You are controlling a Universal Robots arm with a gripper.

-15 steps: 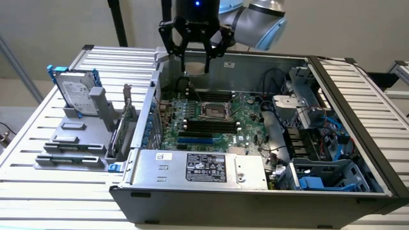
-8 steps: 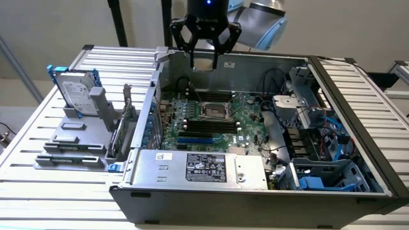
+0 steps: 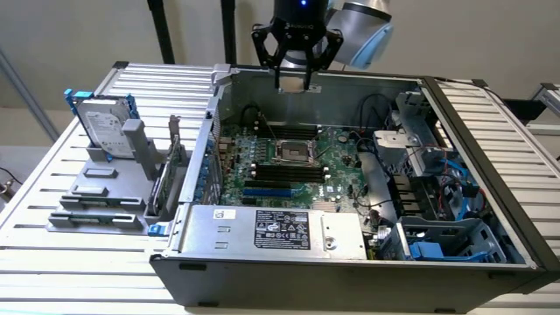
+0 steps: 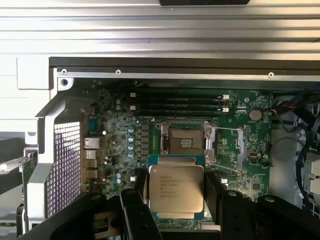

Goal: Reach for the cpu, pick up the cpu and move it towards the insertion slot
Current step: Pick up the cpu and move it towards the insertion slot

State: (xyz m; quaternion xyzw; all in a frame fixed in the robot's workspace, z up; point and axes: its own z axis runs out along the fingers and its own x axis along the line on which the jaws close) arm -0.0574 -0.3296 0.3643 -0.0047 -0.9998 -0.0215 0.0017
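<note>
Fingers (image 4: 176, 200) clamped on opposite edges of cpu (image 4: 176, 189), chip kept flat, metal lid up, ready for a square drop. Held above motherboard (image 4: 240, 145), just beside insertion slot (image 4: 185, 140). Slot frame open, dark centre exposed. Far side of case (image 3: 490, 131).

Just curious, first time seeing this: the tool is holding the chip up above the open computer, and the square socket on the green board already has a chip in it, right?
Not quite. The socket is empty: the wrist view shows its dark centre bare inside the metal frame. The rest holds: the tool holds the chip above the open computer.
</note>
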